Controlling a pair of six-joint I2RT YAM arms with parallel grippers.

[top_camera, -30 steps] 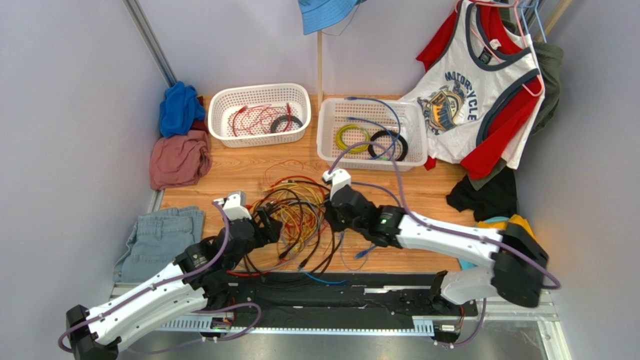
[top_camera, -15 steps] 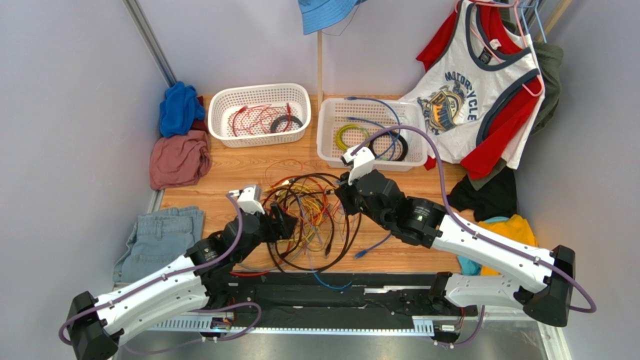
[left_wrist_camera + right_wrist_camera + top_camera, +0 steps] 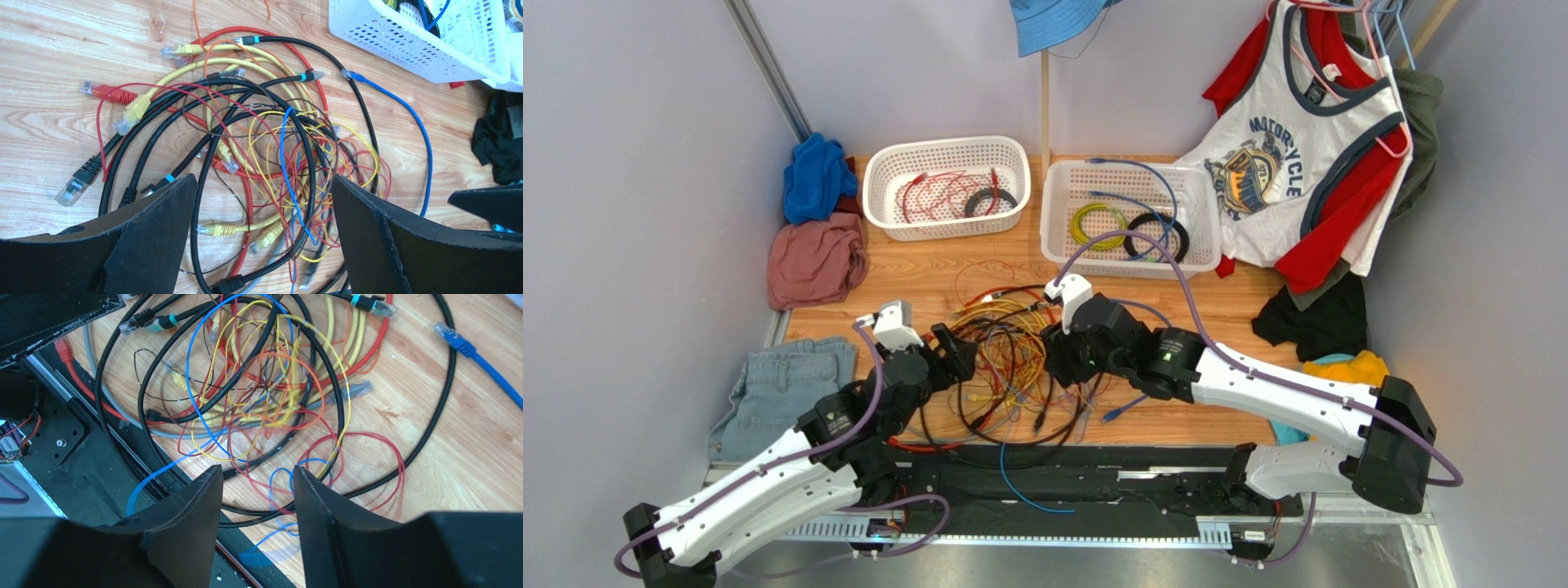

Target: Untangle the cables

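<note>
Wooden surface [image 3: 916, 272] between grey walls carries the cables [image 3: 1014, 355], a loose black, red, yellow, orange and blue tangle at centre frame. Left tool [image 3: 264, 181] stands at the tangle's left edge, fingers wide apart, gripping nothing. Right tool [image 3: 256, 473] stands at its right edge, fingers apart, thin strands showing through the gap.

Bright, even light, seemingly from overhead; the cables [image 3: 264, 153] throw only faint, soft shadows on the worktop [image 3: 49, 37]. Wrist views are sharp mid-frame, softer along the bottom edge.
</note>
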